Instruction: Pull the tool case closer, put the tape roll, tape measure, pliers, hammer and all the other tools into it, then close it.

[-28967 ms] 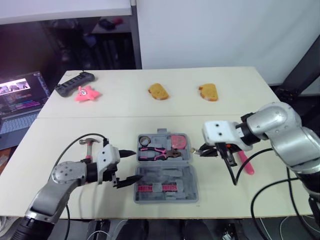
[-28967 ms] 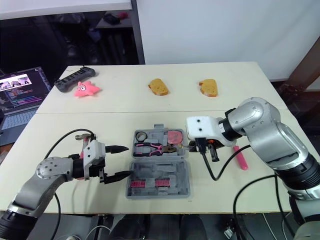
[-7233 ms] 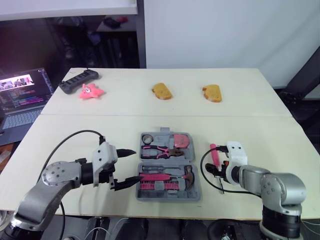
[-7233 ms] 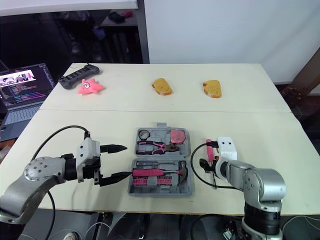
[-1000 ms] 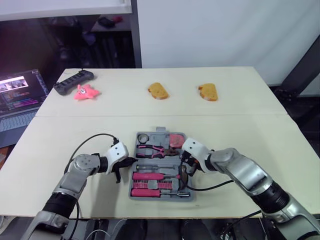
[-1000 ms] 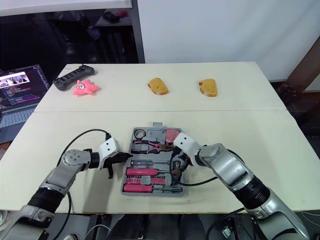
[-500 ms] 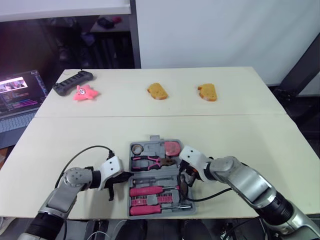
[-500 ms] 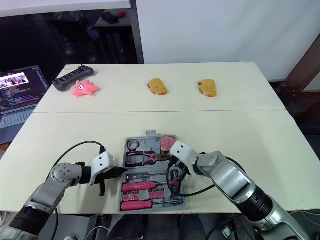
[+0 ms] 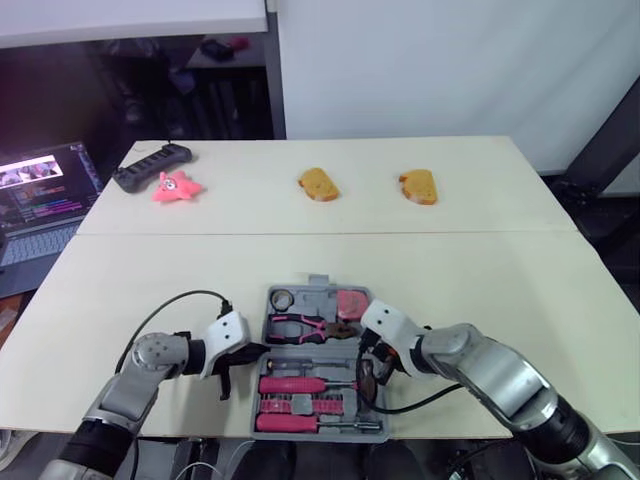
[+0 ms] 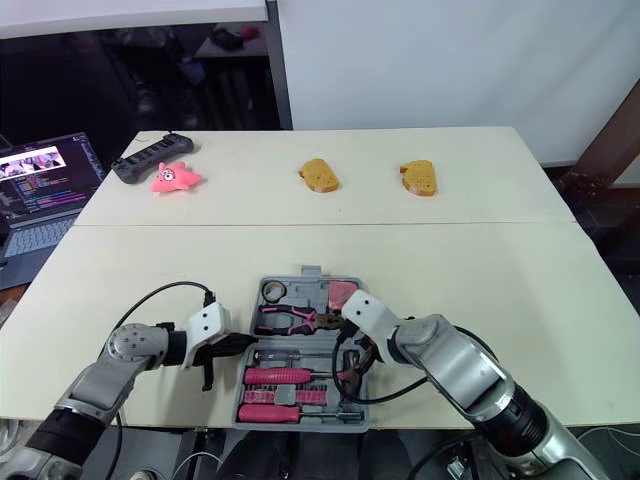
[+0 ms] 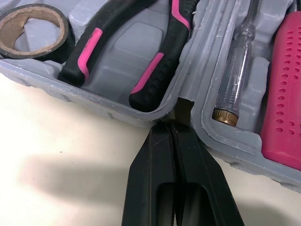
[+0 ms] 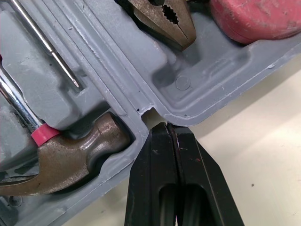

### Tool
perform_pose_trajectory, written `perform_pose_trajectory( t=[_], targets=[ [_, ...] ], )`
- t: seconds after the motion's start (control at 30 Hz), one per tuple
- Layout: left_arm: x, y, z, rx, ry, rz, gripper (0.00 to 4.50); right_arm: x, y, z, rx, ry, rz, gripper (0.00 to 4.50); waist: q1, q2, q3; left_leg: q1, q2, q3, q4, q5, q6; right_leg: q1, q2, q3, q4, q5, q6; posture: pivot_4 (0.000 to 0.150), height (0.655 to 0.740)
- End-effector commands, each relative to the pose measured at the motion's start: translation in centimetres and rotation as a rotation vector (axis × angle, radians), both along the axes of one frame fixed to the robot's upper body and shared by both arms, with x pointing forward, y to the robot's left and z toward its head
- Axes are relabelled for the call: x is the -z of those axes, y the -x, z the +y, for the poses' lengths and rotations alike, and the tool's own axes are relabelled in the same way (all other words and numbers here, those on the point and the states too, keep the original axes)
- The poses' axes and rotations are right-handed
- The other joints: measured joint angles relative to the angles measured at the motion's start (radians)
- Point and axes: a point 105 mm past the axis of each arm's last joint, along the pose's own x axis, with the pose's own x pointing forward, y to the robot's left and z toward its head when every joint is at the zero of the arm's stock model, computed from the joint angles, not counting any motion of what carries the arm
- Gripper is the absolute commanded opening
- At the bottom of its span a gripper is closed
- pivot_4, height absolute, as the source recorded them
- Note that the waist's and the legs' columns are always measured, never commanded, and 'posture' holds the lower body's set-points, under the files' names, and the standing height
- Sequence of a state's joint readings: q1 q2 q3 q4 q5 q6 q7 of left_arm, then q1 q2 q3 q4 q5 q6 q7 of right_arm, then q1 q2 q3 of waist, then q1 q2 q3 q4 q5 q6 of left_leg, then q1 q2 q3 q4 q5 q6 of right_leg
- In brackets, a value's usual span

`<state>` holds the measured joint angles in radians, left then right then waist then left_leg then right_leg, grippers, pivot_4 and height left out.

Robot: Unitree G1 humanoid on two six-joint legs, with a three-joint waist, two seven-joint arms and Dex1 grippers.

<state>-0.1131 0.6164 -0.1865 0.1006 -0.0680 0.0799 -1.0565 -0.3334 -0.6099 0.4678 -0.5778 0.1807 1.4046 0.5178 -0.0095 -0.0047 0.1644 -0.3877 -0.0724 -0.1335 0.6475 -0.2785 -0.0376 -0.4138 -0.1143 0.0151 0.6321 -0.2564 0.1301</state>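
Readable text: none can be made out;
Laptop screen (image 9: pixel 42 188): rows of coloured writing and a small picture strip, too small to read;
Tool case (image 9: pixel 318 291): grey moulded plastic, no lettering legible on it;
Tape measure (image 9: pixel 350 301): pink shell, any label too blurred to tell

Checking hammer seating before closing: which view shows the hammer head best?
Right wrist view: the hammer head sits close up in its moulded recess of the tool case, beside the shut right claw. Eye views give it small, next to that claw; left wrist view faces the pliers.
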Motion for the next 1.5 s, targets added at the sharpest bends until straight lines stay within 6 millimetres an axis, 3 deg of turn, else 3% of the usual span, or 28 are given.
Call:
perform_pose_trajectory(
  t=[0.03,0.43,0.87,1.5],
  targets=[
    [1.2,0.7,-0.8,0.031,-0.010,0.041,0.06,0.0,1.2,1.3,-0.058,-0.043,0.031,0.00,0.000,0.000,0.000,0.001,0.000,0.000,0.000,0.000,0.000,0.001,0.000,0.000,0.000,0.000,0.000,0.150,0.7400],
    [0.8,0.1,-0.8,0.021,-0.011,0.023,0.06,-0.4,-0.8,0.9,-0.018,-0.045,-0.047,0.00,-0.001,0.000,0.000,0.009,0.000,-0.001,-0.001,0.000,0.000,0.009,0.000,-0.001,-0.001,0.000,0.000,0.150,0.7400],
    [0.8,0.1,-1.1,0.019,-0.004,0.025,0.06,-0.3,-1.0,0.8,-0.021,-0.036,-0.047,0.00,0.001,0.000,0.000,0.011,0.000,-0.001,-0.001,0.000,0.000,0.011,-0.001,-0.001,-0.001,0.000,0.000,0.150,0.7400],
    [-0.6,-0.5,0.3,-0.049,-0.016,-0.002,0.06,-0.6,-1.7,-0.2,0.010,-0.033,-0.069,0.00,-0.002,0.000,0.000,0.011,0.000,-0.001,-0.001,0.000,0.000,0.011,-0.001,-0.001,-0.001,0.000,0.001,0.150,0.7400]
  ],
)
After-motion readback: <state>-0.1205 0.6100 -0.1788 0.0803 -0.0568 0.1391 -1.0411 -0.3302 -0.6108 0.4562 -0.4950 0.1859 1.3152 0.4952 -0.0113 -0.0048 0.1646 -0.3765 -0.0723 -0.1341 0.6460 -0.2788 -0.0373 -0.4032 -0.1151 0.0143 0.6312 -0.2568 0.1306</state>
